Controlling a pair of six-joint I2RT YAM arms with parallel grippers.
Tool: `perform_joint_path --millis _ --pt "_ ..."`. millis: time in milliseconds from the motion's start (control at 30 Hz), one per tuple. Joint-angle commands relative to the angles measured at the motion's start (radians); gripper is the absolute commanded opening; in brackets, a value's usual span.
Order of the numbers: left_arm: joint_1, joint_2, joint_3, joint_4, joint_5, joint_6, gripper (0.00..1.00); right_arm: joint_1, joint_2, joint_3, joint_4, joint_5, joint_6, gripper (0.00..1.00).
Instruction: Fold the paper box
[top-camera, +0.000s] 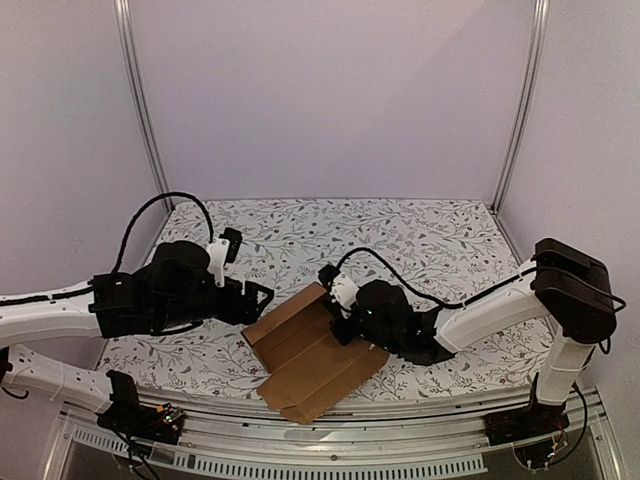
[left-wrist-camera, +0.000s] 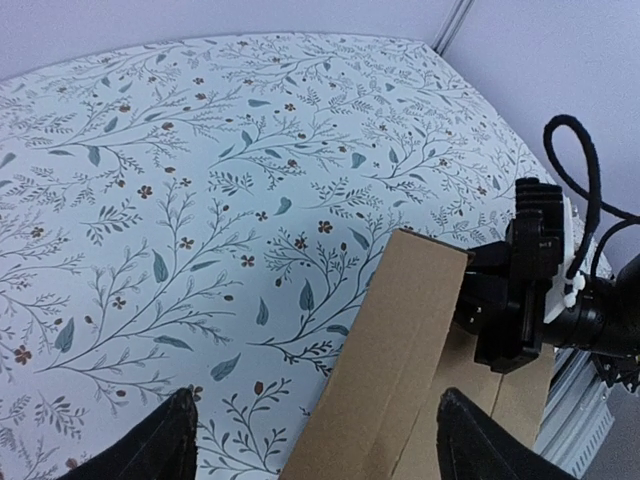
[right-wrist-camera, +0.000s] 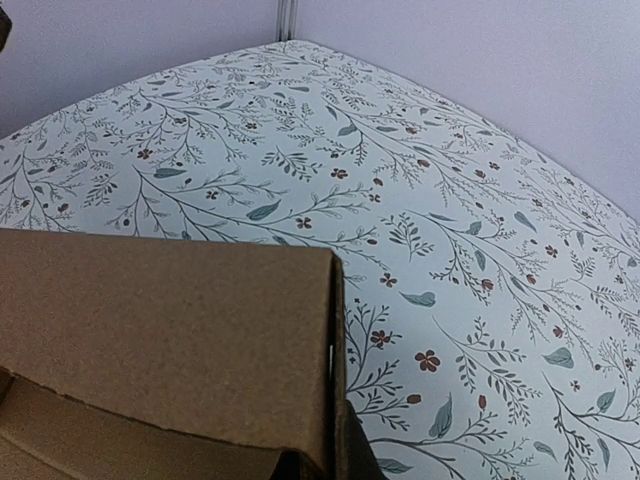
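Observation:
The paper box (top-camera: 318, 360) is a brown cardboard sheet lying near the table's front edge, with its far-left panel (top-camera: 292, 308) raised. My right gripper (top-camera: 330, 280) is at that panel's far end. In the right wrist view it (right-wrist-camera: 335, 462) is shut on the folded cardboard edge (right-wrist-camera: 180, 330), with one dark finger (right-wrist-camera: 358, 455) showing beside the fold. My left gripper (top-camera: 262, 297) is at the panel's left side. In the left wrist view it (left-wrist-camera: 320, 452) is open, its fingertips (left-wrist-camera: 165, 445) wide apart with the raised panel (left-wrist-camera: 400, 350) between them, not touching it.
The floral tablecloth (top-camera: 400, 240) covers the table up to the back and side walls. Metal posts (top-camera: 140, 100) stand at the far corners. The right arm's wrist and cable (left-wrist-camera: 560, 280) are just beyond the panel in the left wrist view.

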Motion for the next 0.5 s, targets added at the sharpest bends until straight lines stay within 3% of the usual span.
perform_joint_path --millis 0,300,467 --pt "0.040 0.068 0.023 0.099 0.110 0.040 0.79 -0.016 0.049 -0.045 0.241 -0.112 -0.060 0.00" --pt "0.079 0.212 0.079 0.183 0.207 0.038 0.75 -0.032 0.162 -0.104 0.503 -0.151 -0.120 0.00" --pt "0.119 0.245 0.079 0.251 0.299 0.013 0.61 -0.036 0.264 -0.159 0.787 -0.163 -0.161 0.00"
